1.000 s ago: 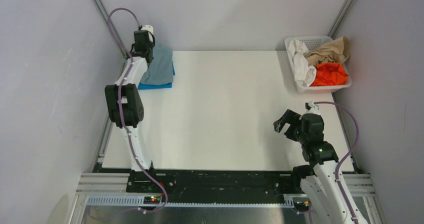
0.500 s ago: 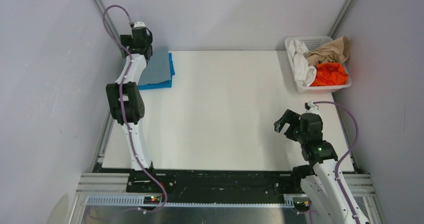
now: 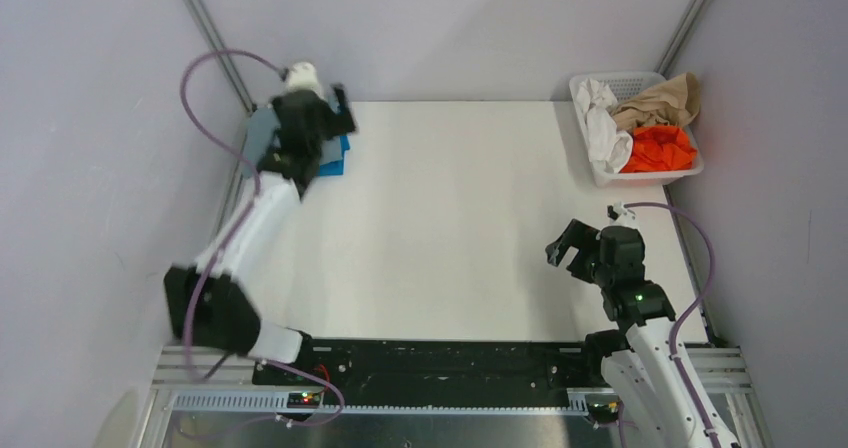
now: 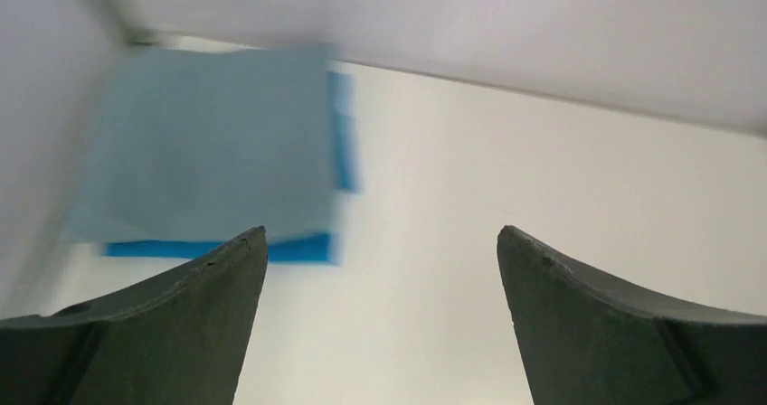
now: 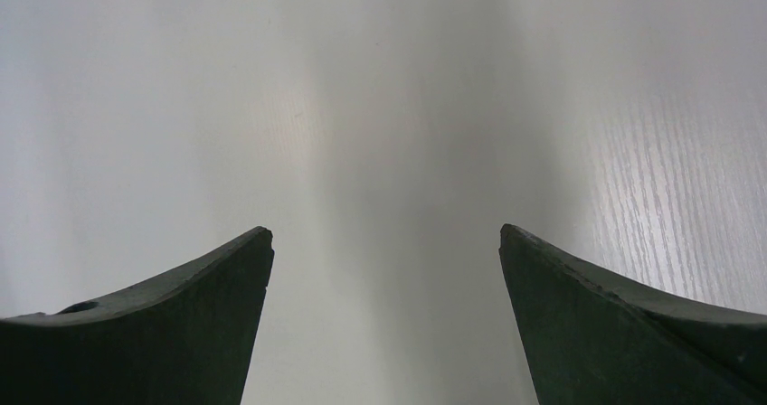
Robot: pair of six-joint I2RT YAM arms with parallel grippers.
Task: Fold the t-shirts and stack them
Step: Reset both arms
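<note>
Two folded t-shirts lie stacked in the far left corner of the white table [image 3: 450,218]. The dusty grey-blue t-shirt [image 4: 208,143] sits on top as a flat, smooth rectangle. The brighter blue t-shirt [image 4: 343,134] lies beneath it and shows only as narrow strips along the right and near edges. The left wrist view is blurred, so finer detail of the cloth cannot be made out.

The left arm stretches from its base with the elbow swung low and out to the left, the forearm reaching toward that corner. The left gripper [image 4: 380,242] hangs over the near right edge of the stack, jaws spread wide with nothing between them. The right arm is folded close to its base at the near right. The right gripper [image 5: 384,242] is above bare table, jaws likewise apart and empty.
</note>
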